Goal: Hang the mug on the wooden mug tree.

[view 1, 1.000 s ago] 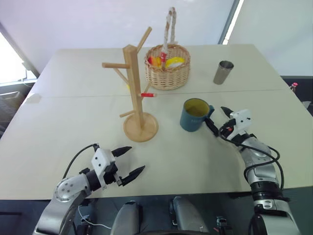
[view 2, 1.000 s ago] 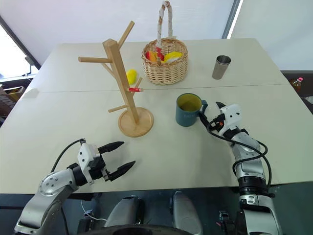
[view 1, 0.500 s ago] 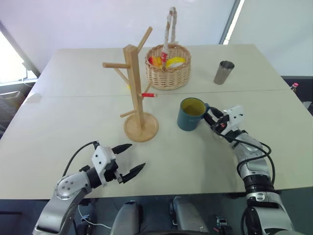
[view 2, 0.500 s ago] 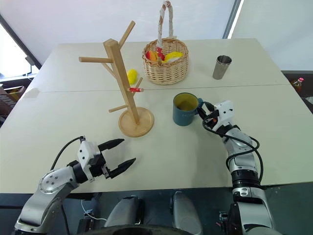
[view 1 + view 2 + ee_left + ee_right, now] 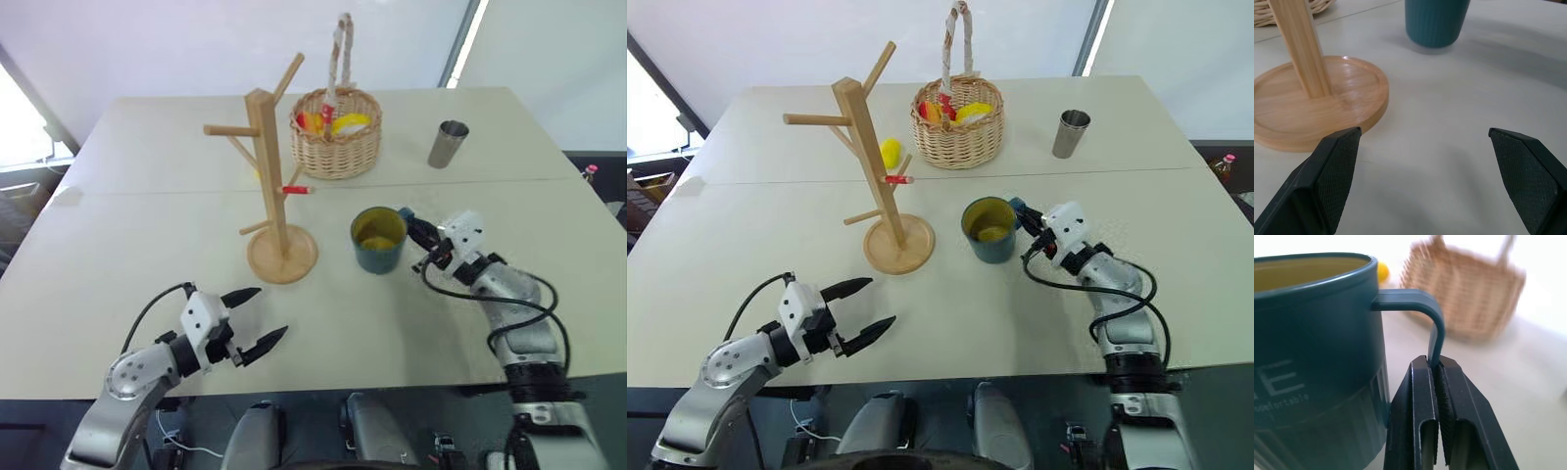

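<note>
The dark teal mug (image 5: 378, 239) with a yellow inside is right of the wooden mug tree (image 5: 268, 166), tilted toward me. My right gripper (image 5: 1435, 382) is shut on the mug's loop handle (image 5: 1436, 328), pinching its lower end; it also shows at the mug's right side (image 5: 411, 229). The tree stands on its round base (image 5: 1317, 105), with angled pegs, one of them red-tipped (image 5: 297, 190). My left gripper (image 5: 266, 313) hovers open near the table's front edge, in front of the tree, with nothing between its fingers (image 5: 1339, 171).
A wicker basket (image 5: 335, 137) with colourful items stands behind the tree. A steel tumbler (image 5: 448, 144) is at the back right. A small yellow object (image 5: 890, 152) lies behind the tree's post. The table's front edge (image 5: 392, 384) runs just before my arms.
My right gripper went from open around the handle to shut on it, then carried the mug left toward the tree and tipped it. The left arm stayed put.
</note>
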